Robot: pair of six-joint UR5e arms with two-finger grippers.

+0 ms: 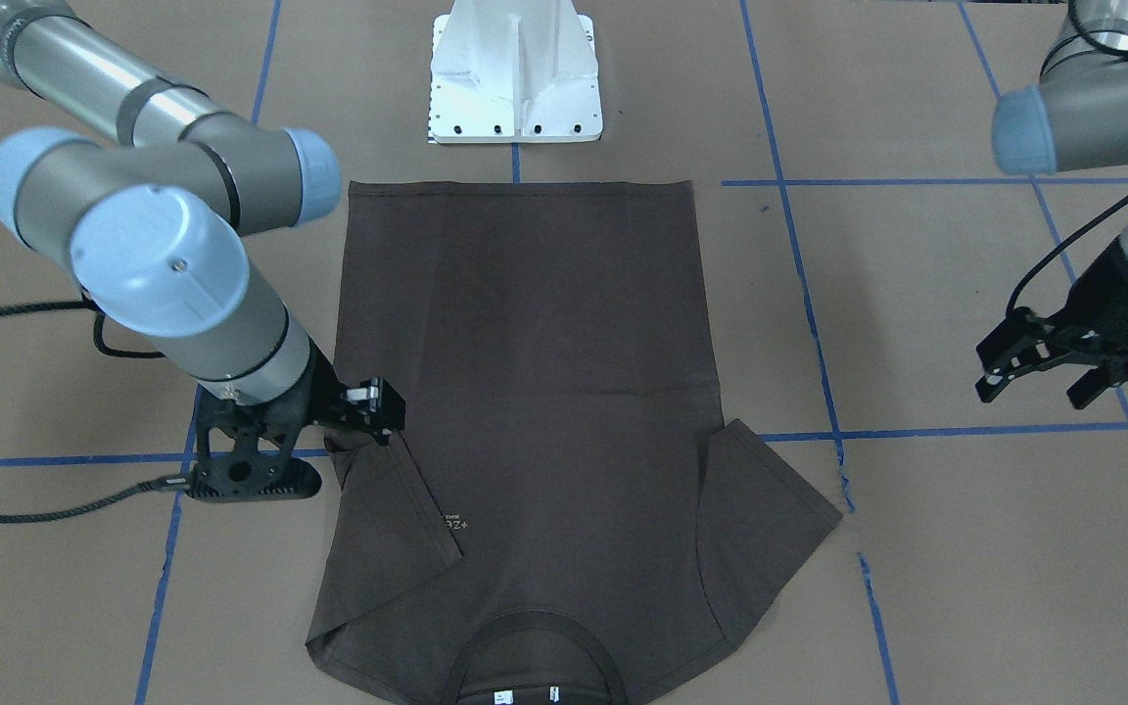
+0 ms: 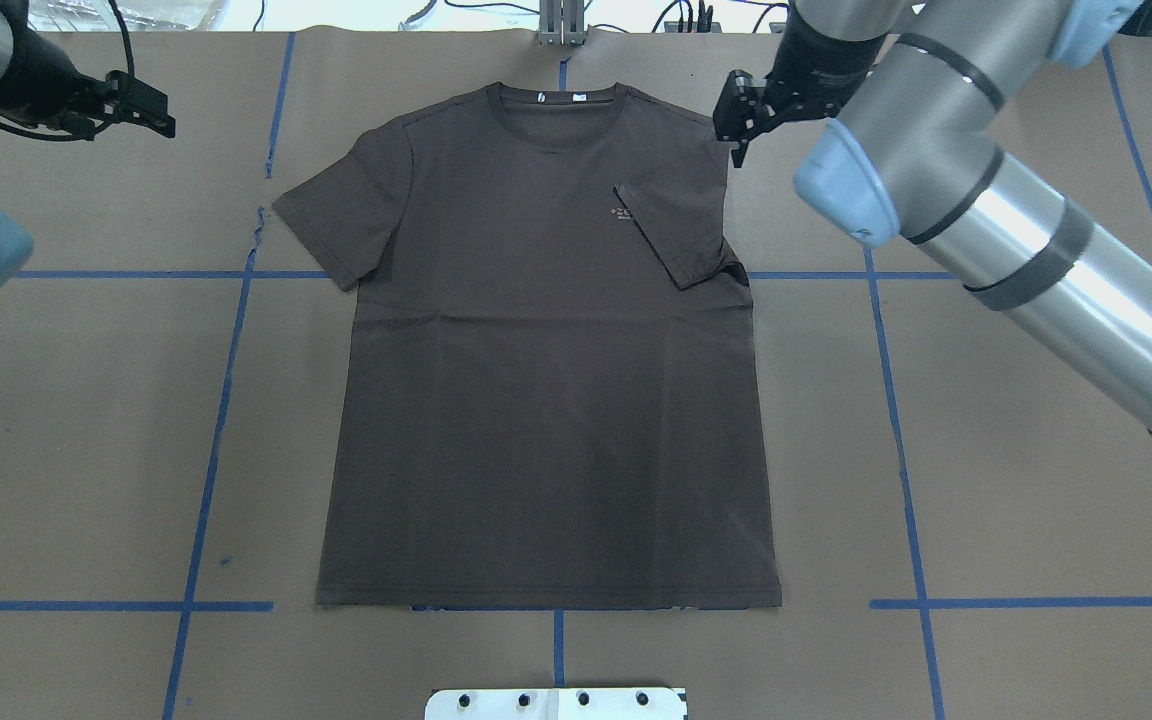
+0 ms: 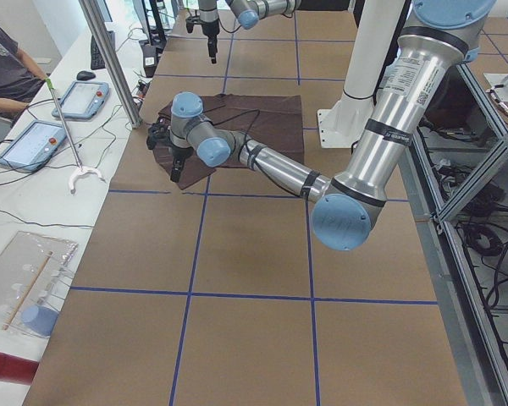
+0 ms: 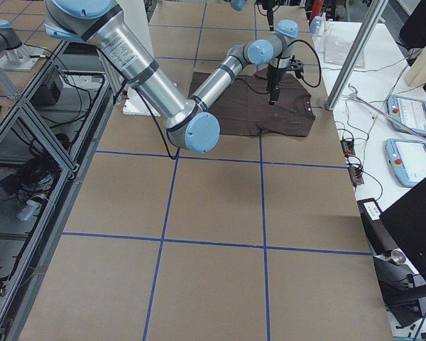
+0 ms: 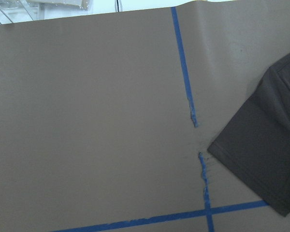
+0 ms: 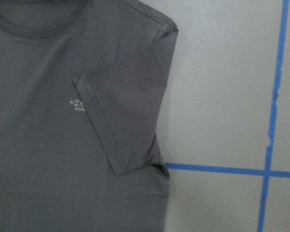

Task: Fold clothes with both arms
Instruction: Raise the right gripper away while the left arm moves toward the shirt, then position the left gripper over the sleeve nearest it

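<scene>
Left claw (image 1: 1032, 397) gapes wide and empty at the front view's right edge; right claw (image 1: 380, 411), empty but whether open or shut unclear, hangs well above the folded-in sleeve (image 1: 407, 509). Brown T-shirt (image 1: 525, 343) lies flat mid-frame on the bench (image 1: 916, 587).

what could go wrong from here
1. The right hand hangs well above the folded sleeve; dipping low might drag it open.
2. Cloth is bunched at that sleeve's armpit, so later folds may press in a crease.
3. The other sleeve lies unfolded, the left hand far off; sides may end uneven.
</scene>
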